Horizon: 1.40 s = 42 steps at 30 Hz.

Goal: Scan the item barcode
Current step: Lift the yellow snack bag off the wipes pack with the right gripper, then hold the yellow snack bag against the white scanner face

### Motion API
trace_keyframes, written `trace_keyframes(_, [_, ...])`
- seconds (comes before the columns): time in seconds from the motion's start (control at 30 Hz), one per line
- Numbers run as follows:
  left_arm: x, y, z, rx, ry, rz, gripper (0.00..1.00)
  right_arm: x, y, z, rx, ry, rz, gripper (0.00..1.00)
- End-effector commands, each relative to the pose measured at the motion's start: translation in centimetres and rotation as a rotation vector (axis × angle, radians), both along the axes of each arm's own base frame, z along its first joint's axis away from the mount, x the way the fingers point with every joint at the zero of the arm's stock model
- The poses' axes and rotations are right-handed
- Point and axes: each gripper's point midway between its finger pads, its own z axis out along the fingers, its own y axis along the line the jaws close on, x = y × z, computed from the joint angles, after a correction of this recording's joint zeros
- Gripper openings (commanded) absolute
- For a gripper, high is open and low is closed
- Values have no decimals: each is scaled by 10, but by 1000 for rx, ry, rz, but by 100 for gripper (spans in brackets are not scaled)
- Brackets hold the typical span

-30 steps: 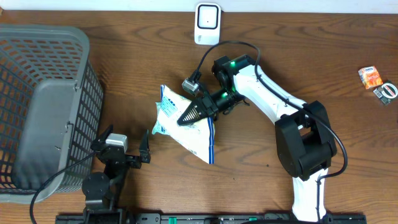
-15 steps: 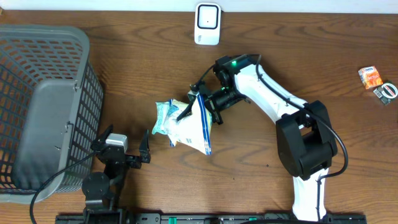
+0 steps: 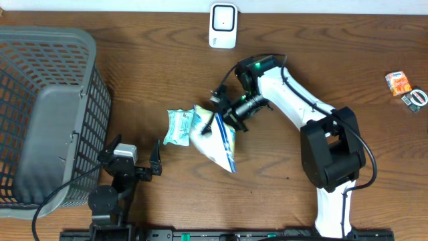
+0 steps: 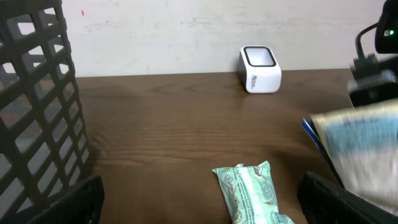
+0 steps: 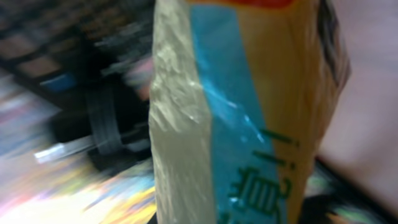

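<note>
Bag pinched in the closed right claw, scanner straight beyond it; left claw idles wide open, farther off.

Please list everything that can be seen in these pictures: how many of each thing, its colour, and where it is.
basket: one, grey, left side of the table
scanner: one, white, far edge, centre
snack bag: one, white and blue, near the centre, held by the right gripper
small packet: one, pale green, on the table left of the bag
small box: one, orange, right edge
small item: one, dark and white, beside the box; too small to identify
table: one, brown wood
left gripper: one, black, open, beside the basket
right gripper: one, black, shut on the snack bag
</note>
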Motion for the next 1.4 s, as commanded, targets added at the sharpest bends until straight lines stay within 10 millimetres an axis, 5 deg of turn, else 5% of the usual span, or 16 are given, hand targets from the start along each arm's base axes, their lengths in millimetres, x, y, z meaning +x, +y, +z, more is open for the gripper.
trace_keyframes(0.0, [-1, 0, -16, -7, 45, -3, 98, 9, -63, -52, -386, -202, 114, 1])
trace_keyframes(0.17, [-1, 0, -16, -7, 45, -3, 98, 19, -86, -18, -411, -341, 90, 1])
trace_keyframes(0.4, [-1, 0, -16, -7, 45, -3, 98, 60, -113, 67, -579, -850, -104, 1])
trace_keyframes(0.6, [-1, 0, -16, -7, 45, -3, 98, 100, -105, 106, -695, -1172, -229, 1])
trace_keyframes(0.77, [-1, 0, -16, -7, 45, -3, 98, 133, -76, 108, -647, -1287, -270, 1])
trace_keyframes(1.03, [-1, 0, -16, -7, 45, -3, 98, 231, -40, 86, -587, -1574, -301, 1])
trace_keyframes(1.37, [-1, 0, -16, -7, 45, -3, 98, 360, -45, 68, -649, -1761, -434, 1])
